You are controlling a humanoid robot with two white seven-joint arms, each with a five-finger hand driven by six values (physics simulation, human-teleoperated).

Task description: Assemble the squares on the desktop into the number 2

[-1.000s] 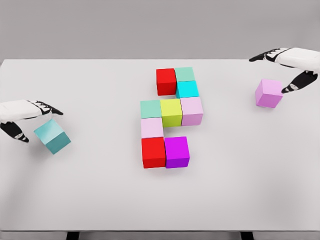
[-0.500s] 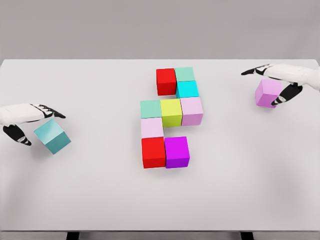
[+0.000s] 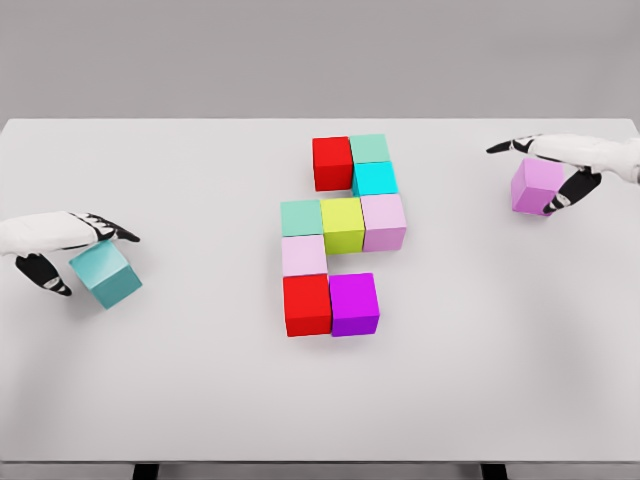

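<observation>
Head view, looking down on a white desktop (image 3: 320, 400) against a plain grey backdrop; two dark leg stubs show at the bottom edge.

Assembly, centre of desk: nine cubes laid flat, faces touching, long axis running from the far edge toward the camera. Far row: red cube (image 3: 332, 162) with a mint cube (image 3: 369, 149) on its right. A cyan cube (image 3: 375, 178) sits directly below the mint one. Middle row, left to right: pale green cube (image 3: 301, 217), yellow-green cube (image 3: 342, 222), lilac cube (image 3: 383, 220). Below the pale green one is a pale pink cube (image 3: 304, 255). Near row: second red cube (image 3: 306, 303), with a magenta cube (image 3: 354, 302) on its right.

Loose pieces: a teal cube (image 3: 105, 273) lies well left of the assembly, turned askew to the others. The left hand (image 3: 60, 240) is over it, fingers above its top and thumb by its left side; firm grasp cannot be confirmed. A violet cube (image 3: 538, 186) sits well right, near the far edge. The right hand (image 3: 565, 160) is over it, fingers extended across the top, thumb at its right face; grasp likewise unconfirmed.

All cubes are matte, sharp-edged and uniformly coloured. Desk surface is smooth and unmarked.
</observation>
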